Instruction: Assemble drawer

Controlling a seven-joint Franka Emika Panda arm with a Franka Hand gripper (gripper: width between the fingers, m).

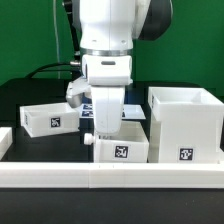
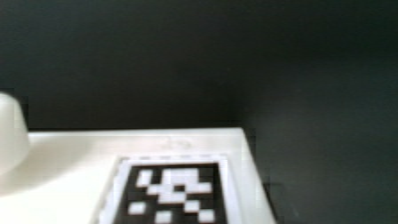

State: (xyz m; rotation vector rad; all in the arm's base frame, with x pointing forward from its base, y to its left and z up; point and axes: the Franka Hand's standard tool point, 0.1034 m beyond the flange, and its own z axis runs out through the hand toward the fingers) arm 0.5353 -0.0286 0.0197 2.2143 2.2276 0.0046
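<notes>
In the exterior view the tall white housing [image 1: 185, 125] stands at the right with a tag on its front. One shallow tray [image 1: 50, 117] lies at the left. The other tray [image 1: 122, 149] lies in the middle, just behind the rail. My gripper [image 1: 106, 133] reaches straight down at the middle tray's left back edge, and the tray's wall hides its fingertips. The wrist view shows, very close and blurred, a white part's surface [image 2: 80, 160] with a black-and-white tag [image 2: 173, 190] on it. No fingers show there.
A long low white rail [image 1: 110, 176] runs along the front of the black table. The marker board [image 1: 87, 110] peeks out behind my gripper. A cable [image 1: 50, 68] hangs at the back left. A rounded white shape [image 2: 7, 135] sits at the wrist view's edge.
</notes>
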